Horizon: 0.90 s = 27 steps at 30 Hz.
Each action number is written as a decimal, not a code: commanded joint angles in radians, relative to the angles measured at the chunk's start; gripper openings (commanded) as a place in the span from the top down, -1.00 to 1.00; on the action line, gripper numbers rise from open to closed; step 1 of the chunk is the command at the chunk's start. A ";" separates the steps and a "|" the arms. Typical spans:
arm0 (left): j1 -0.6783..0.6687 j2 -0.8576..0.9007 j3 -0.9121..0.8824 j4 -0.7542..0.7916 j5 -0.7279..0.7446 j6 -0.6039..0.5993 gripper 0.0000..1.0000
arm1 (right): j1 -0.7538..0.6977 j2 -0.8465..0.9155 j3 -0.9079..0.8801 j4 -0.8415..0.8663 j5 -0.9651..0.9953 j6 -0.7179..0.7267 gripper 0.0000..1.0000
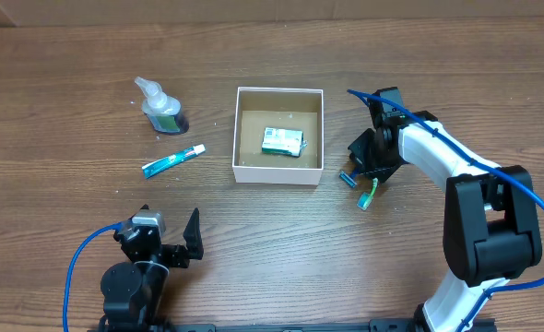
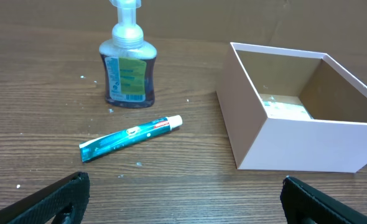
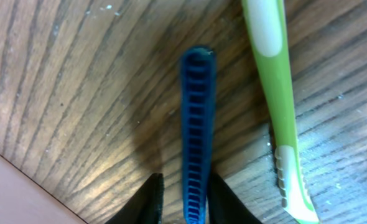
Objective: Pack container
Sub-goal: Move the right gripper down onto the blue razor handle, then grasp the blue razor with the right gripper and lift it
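Observation:
The container (image 1: 238, 138) is a square white-walled box with a brown inside, at the table's middle; it also shows in the left wrist view (image 2: 295, 143). A green-and-white packet (image 1: 282, 142) lies in it. My right gripper (image 1: 359, 171) is low at the table just right of the container. In the right wrist view its fingers (image 3: 186, 186) straddle a blue ribbed handle (image 3: 196, 124): the right finger touches it and a gap shows on the left. A green toothbrush (image 3: 277, 81) lies beside it. My left gripper (image 2: 183, 186) is open and empty near the front edge.
A clear soap bottle (image 1: 161, 109) with blue liquid stands left of the container, also in the left wrist view (image 2: 129, 68). A blue toothpaste tube (image 1: 173, 161) lies in front of it, also in the left wrist view (image 2: 130, 138). The container's wall (image 3: 9, 193) is close on the right gripper's left.

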 commanded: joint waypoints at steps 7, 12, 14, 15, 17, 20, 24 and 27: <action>0.006 -0.011 -0.009 0.004 0.008 -0.010 -1.00 | 0.010 0.021 -0.004 -0.003 0.062 -0.002 0.70; 0.006 -0.011 -0.009 0.004 0.008 -0.010 -1.00 | 0.010 0.021 -0.004 0.005 0.061 -0.017 0.84; 0.006 -0.011 -0.009 0.004 0.008 -0.010 -1.00 | 0.009 0.021 0.002 0.005 0.061 -0.017 0.89; 0.006 -0.011 -0.009 0.004 0.008 -0.010 -1.00 | 0.009 0.021 0.009 0.004 0.060 -0.020 0.92; 0.006 -0.011 -0.009 0.003 0.008 -0.010 -1.00 | 0.009 0.020 0.033 -0.003 0.054 -0.024 0.92; 0.006 -0.011 -0.009 0.004 0.008 -0.010 -1.00 | 0.009 0.019 0.090 -0.032 0.050 -0.039 0.92; 0.006 -0.011 -0.009 0.004 0.008 -0.010 -1.00 | 0.009 0.019 0.205 -0.111 0.051 -0.104 0.92; 0.006 -0.011 -0.009 0.003 0.008 -0.010 -1.00 | 0.009 0.019 0.303 -0.186 0.054 -0.149 0.92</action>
